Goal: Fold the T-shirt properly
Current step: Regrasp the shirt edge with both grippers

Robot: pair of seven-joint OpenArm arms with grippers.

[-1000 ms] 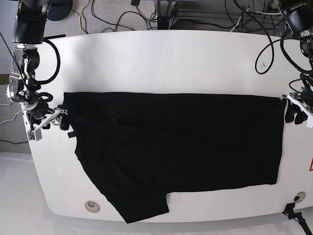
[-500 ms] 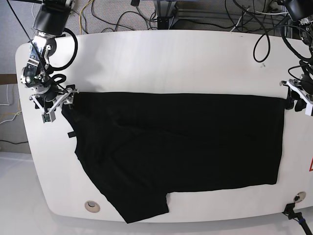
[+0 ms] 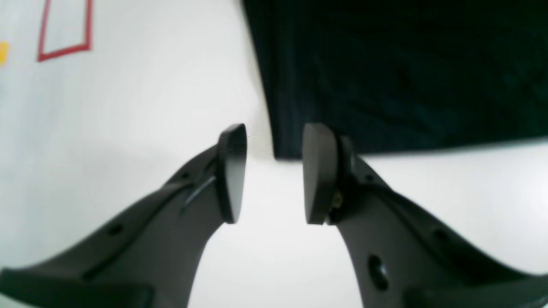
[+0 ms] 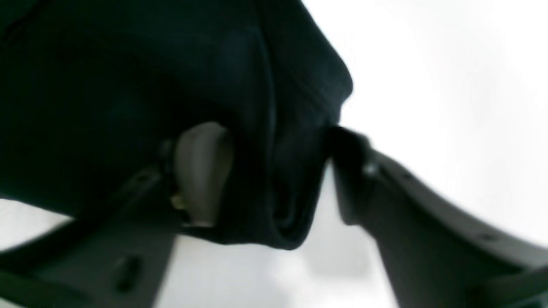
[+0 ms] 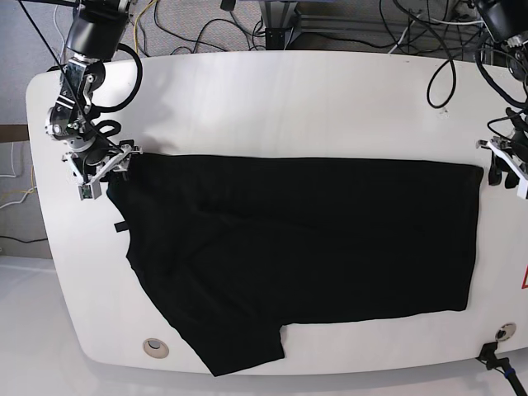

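Change since earlier frames: the right gripper (image 5: 115, 169) has travelled up and inward along the table's left side in the base view, from beside the shirt's corner to over it; the left gripper (image 5: 499, 169) has shifted slightly and sits just off the opposite corner.

Item 1: large plain black short-sleeved cloth T-shirt (image 5: 305, 247). Lies flat across the middle of the white oval table (image 5: 289, 99), long axis running left to right in the base view, 1 sleeve reaching toward the near edge. No print shows.

Item 2: right gripper. In the right wrist view, a bunched fold of the T-shirt (image 4: 274, 141) sits between its 2 fingers (image 4: 201, 167), with a gap between it and the right-hand finger; the frame is blurred, but the jaws are still wide open around the cloth.

Item 3: left gripper (image 3: 274, 171). Jaws parted with nothing between them; bare table shows in the gap. The shirt's corner (image 3: 287, 149) lies just beyond the fingertips.

Item 4: red outlined marking (image 3: 64, 30) on the table surface, well apart from the shirt.

Item 5: black cables (image 5: 346, 25) behind the table's far edge.
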